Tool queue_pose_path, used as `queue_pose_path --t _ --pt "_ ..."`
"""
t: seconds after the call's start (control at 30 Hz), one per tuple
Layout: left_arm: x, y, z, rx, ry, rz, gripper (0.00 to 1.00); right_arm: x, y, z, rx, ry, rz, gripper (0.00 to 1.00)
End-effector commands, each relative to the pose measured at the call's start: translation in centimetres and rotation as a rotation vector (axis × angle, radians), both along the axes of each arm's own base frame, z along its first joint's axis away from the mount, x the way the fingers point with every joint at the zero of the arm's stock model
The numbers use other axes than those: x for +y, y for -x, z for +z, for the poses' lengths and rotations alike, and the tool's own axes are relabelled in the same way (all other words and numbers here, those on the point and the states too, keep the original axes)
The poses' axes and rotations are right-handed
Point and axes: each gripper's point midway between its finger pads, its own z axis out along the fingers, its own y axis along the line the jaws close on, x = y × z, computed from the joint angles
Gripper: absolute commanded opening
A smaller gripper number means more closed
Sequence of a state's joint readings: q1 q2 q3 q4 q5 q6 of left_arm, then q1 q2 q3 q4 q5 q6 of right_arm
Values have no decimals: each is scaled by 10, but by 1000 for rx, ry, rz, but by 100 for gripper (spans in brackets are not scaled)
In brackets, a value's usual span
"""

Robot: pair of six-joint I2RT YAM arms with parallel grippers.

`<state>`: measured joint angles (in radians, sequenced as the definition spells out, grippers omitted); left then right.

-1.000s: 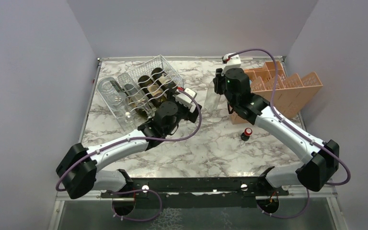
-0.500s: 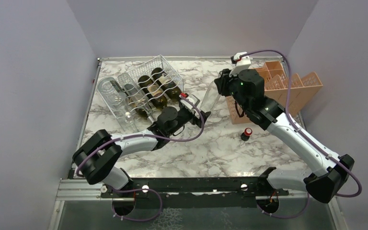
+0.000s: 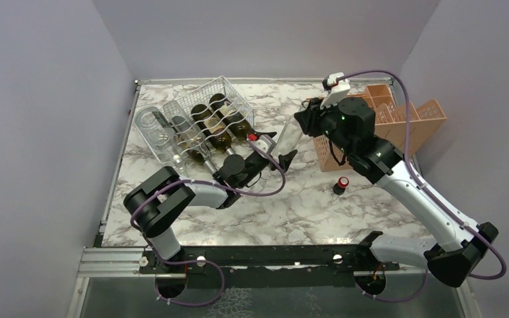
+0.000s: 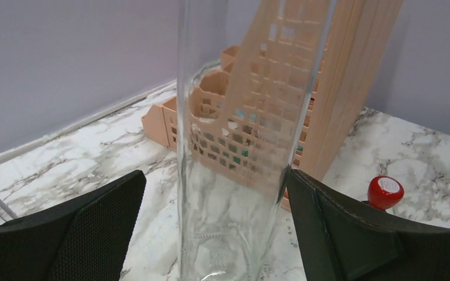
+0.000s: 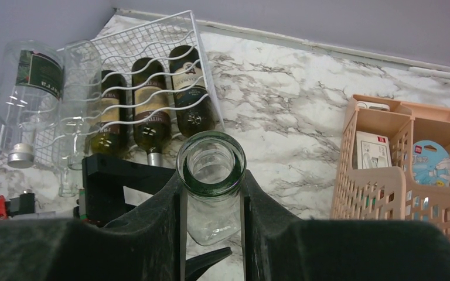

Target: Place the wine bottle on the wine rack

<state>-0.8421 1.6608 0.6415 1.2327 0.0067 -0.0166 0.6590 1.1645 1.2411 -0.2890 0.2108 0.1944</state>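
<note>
A clear glass wine bottle (image 3: 292,136) hangs above the table between the two arms. My right gripper (image 5: 211,188) is shut on its neck, just under the open mouth (image 5: 211,163). My left gripper (image 4: 214,178) is open around the bottle's lower body (image 4: 234,175). Its right pad (image 4: 313,216) is against the glass, while a gap shows at the left pad (image 4: 102,228). The white wire wine rack (image 3: 220,89) stands at the back left (image 5: 152,41), with several dark bottles (image 3: 215,126) lying in its cradles.
Two clear bottles (image 3: 159,136) lie at the rack's left end. An orange plastic crate (image 3: 397,126) with dividers stands at the back right, close behind the held bottle (image 4: 258,117). A small dark object with a red cap (image 3: 341,184) stands on the marble in front of the crate.
The left arm has swung right, away from the rack, and its open jaws now straddle the bottle's base. The right arm has shifted slightly right, still holding the neck.
</note>
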Motion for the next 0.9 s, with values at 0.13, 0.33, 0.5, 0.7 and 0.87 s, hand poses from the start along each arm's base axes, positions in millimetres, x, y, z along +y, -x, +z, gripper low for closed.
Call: queue_pose_path --t 0.13,0.33,0.5,0.7,0.87 --pt "-17 -9 11 -150 -51 55 91 -3 16 60 -96 -116 37 1" --pt "-16 -11 22 -186 -37 88 70 -6 20 56 -65 -107 30 1" --pt "-16 -12 38 -243 -35 103 33 -9 25 51 -46 -96 36 5" --pt "3 -15 62 -411 -150 200 0 -10 45 49 -42 -61 111 67" --pt "11 -12 86 -643 -337 243 0 -23 59 51 -56 -42 110 82"
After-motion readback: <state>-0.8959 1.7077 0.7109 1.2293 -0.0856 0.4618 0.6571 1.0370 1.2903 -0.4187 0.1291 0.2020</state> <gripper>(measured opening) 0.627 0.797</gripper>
